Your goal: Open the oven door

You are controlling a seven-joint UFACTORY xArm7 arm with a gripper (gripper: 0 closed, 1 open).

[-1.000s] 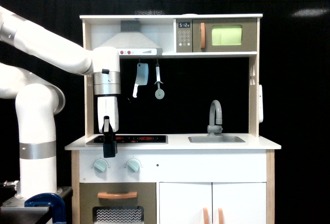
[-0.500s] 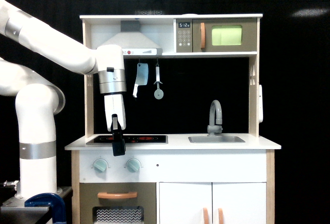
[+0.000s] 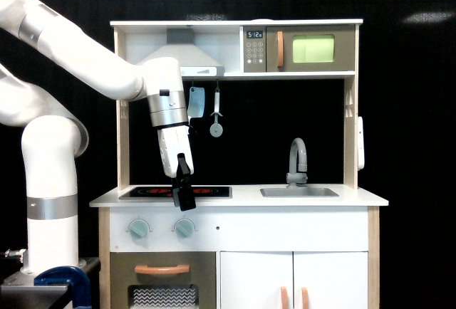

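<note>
Approach phase is what I'm reading here: gripper [image 3: 184, 199] is hanging low in front of the stovetop [image 3: 203, 191], nowhere near contact. Fingers [image 3: 181, 168] are pointing down with a slight tilt; only a dark edge-on profile is showing, so I cannot tell whether they are apart or together.

Microwave door [image 3: 311, 49] is sitting well above the fingers and off toward the exterior view's right, in the top shelf compartment, shut flush. Its orange handle [image 3: 280, 49] is running vertically at the door's near edge, right beside the keypad [image 3: 254, 50].

Doing this well, my judgement:
- Wrist is needing a reorient so the fingers are facing the cabinet front, not the counter.
- Fingers should be straddling the handle from both sides, so they need to be apart before arrival.
- Cleaver [image 3: 196, 101] and the utensil [image 3: 216, 114] are hanging above the fingers, between them and the target; routing out in front of the cabinet is looking safer than climbing straight up.
- Hinge is probably on the side far from the handle, so the pull should be following an arc.
</note>
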